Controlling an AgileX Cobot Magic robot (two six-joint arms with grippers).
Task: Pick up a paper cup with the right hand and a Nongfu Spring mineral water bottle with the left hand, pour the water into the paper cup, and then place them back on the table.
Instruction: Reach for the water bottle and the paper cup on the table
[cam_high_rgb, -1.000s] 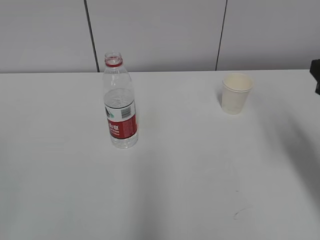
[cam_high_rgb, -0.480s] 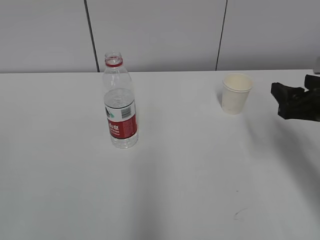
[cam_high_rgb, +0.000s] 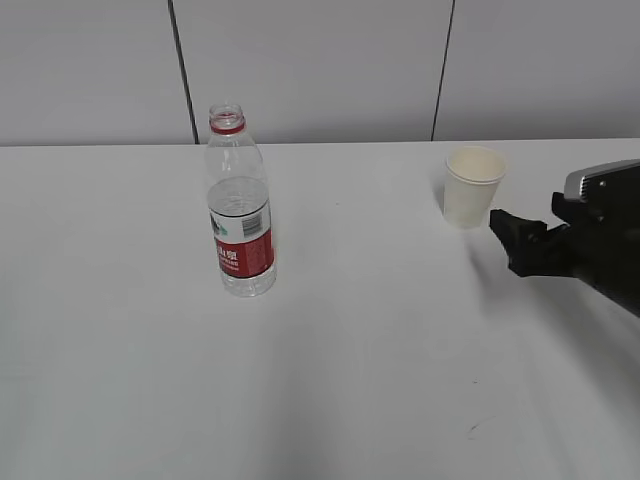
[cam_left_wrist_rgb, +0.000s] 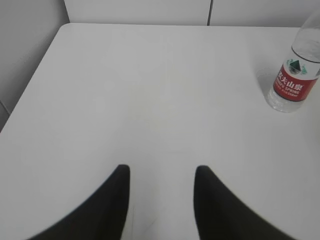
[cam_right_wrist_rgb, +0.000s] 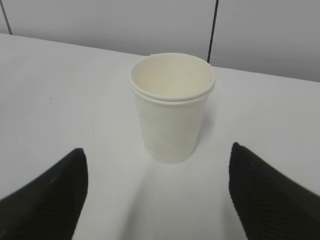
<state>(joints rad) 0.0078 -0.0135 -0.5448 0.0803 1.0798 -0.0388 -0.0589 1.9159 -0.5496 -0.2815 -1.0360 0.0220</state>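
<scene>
We're looking at the table (cam_high_rgb: 350, 380) from the exterior cam rn. The Nongfu Spring mineral water bottle (cam_high_rgb: 240, 205) is standing upright left of center, cap off, w/ the water (cam_high_rgb: 238, 200) filling it to roughly the top of the label. The paper cup (cam_high_rgb: 473, 186) is sitting upright in the upper right of the frame, well apart from the bottle.

The right hand (cam_high_rgb: 518, 243) is reaching in from the right edge, its black tip pointing at the cup and sitting just beside it, lower right of it, not touching. In the right wrist cam we're seeing the cup (cam_right_wrist_rgb: 172, 107) dead center, empty inside, w/ both dark fingers (cam_right_wrist_rgb: 47, 200) spread wide in the bottom corners, so that gripper's def apart w/ nothing in it.

The left hand (cam_left_wrist_rgb: 161, 176) isn't showing in the exterior cam at all. In the left wrist cam its two fingers are poking up at the bottom center w/ a clear gap between them, hanging over bare tabletop (cam_left_wrist_rgb: 150, 90). The bottle (cam_left_wrist_rgb: 295, 82) is sitting way off in the upper right of that frame, top cut off by the edge.
</scene>
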